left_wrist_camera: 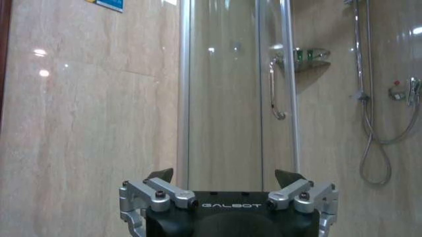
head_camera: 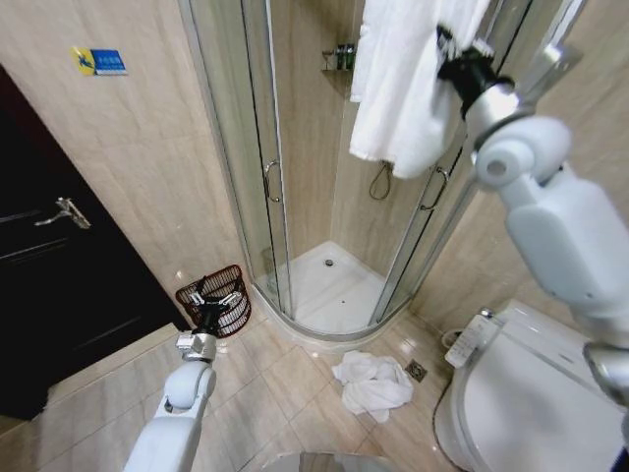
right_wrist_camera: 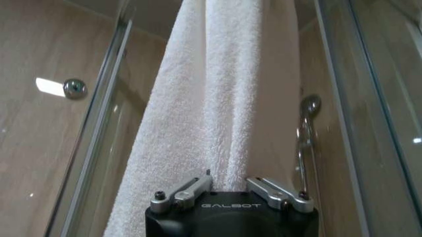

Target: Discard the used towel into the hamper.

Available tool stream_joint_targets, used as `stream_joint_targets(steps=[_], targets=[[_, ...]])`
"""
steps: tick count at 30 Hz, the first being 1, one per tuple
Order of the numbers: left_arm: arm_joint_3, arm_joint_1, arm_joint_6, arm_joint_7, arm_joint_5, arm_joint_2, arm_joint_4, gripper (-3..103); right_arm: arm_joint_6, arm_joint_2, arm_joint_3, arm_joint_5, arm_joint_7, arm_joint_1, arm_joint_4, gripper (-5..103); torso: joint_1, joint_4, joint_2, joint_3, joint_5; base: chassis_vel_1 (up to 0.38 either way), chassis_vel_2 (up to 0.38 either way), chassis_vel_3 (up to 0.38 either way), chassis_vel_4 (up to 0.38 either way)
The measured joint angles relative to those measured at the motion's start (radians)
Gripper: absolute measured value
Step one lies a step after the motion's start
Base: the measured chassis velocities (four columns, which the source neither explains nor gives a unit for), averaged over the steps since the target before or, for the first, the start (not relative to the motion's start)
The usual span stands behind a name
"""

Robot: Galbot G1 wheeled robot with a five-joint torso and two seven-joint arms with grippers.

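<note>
Jaws clamped on the hanging towel — right gripper up high.
Left gripper spread wide, low, just by the hamper — holding nothing.

Bathroom: glass shower cubicle, toilet.

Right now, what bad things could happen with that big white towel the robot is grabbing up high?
The right gripper pinches just one fold of the hanging towel, so it might slip free. The hamper sits far off by the door, so the towel could drag. Another towel lies on the floor where it could tangle the wheels.
</note>
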Motion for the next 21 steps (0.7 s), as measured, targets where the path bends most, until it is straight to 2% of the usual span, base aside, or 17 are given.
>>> stream_joint_targets(steps=[3,7,8,10,11,14,15,17,19,21], targets=[[0.000,0.000,-0.001,0.000,0.000,0.000,0.000,100,0.000,-0.020,0.042,-0.003,-0.005,-0.078,0.040,5,0.000,0.0001,0.000,0.000,0.0001,0.000,0.000,0.000,0.000],[0.001,0.005,-0.010,0.000,0.005,-0.002,0.003,100,0.005,-0.048,0.160,-0.022,-0.030,-0.286,0.119,5,0.000,0.0001,0.000,0.000,0.0000,0.000,0.000,0.000,0.000],[0.001,0.005,-0.010,0.000,0.005,-0.002,0.003,100,0.005,-0.048,0.160,-0.022,-0.030,-0.286,0.119,5,0.000,0.0001,0.000,0.000,0.0000,0.000,0.000,0.000,0.000],[0.003,0.007,-0.013,0.000,0.009,-0.005,0.005,100,0.014,-0.061,0.241,-0.043,-0.055,-0.442,0.160,5,0.000,0.0001,0.000,0.000,0.0000,0.000,0.000,0.000,0.000],[0.003,0.007,-0.013,0.000,0.009,-0.005,0.005,100,0.014,-0.061,0.241,-0.043,-0.055,-0.442,0.160,5,0.000,0.0001,0.000,0.000,0.0000,0.000,0.000,0.000,0.000],[0.009,0.007,-0.016,0.001,0.014,-0.010,0.009,100,0.048,-0.076,0.350,-0.088,-0.080,-0.650,0.209,5,0.000,-0.0003,0.000,0.000,0.0006,0.000,0.000,0.000,0.000],[0.009,0.007,-0.016,0.001,0.014,-0.010,0.009,100,0.048,-0.076,0.350,-0.088,-0.080,-0.650,0.209,5,0.000,-0.0003,0.000,0.000,0.0006,0.000,0.000,0.000,0.000],[0.014,0.003,-0.016,0.001,0.020,-0.016,0.013,100,0.082,-0.069,0.397,-0.134,-0.081,-0.780,0.245,5,0.000,-0.0005,0.000,0.000,0.0004,0.000,0.000,0.000,0.000],[0.016,0.000,-0.016,0.002,0.023,-0.021,0.015,100,0.090,-0.060,0.402,-0.151,-0.076,-0.821,0.262,5,0.000,-0.0005,0.000,0.000,0.0004,0.000,0.000,0.000,0.000],[0.016,-0.001,-0.022,0.002,0.030,-0.033,0.016,100,0.101,-0.021,0.393,-0.189,-0.054,-0.882,0.296,5,0.000,-0.0003,0.000,0.000,-0.0003,0.000,0.000,0.000,0.000]])
